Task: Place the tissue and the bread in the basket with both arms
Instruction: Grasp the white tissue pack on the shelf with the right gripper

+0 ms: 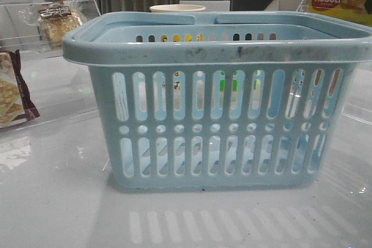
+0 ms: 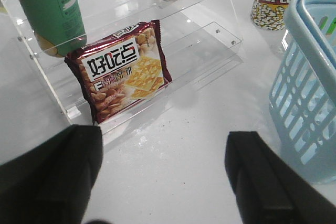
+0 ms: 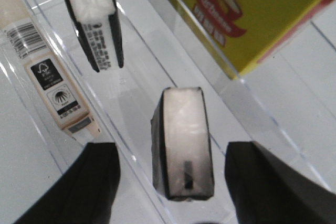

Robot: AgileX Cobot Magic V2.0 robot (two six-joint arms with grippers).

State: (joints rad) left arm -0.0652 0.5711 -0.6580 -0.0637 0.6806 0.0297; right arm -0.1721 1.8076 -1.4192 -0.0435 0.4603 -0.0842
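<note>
Clear acrylic shelves (image 3: 157,77) crowd the table: right fingers (image 3: 170,192), spread empty around what seems the tissue (image 3: 184,142), may nudge its neighbouring pack (image 3: 92,19), basket (image 1: 215,100) well apart.

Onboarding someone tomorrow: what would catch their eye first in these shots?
The big light-blue basket fills the middle of the front view, nothing clearly inside it. In the left wrist view a maroon cracker packet leans on a clear acrylic shelf, ahead of the open left tool. In the right wrist view a dark-edged tissue pack sits between the open right tool's fingers, ungripped, near a yellow box.
</note>
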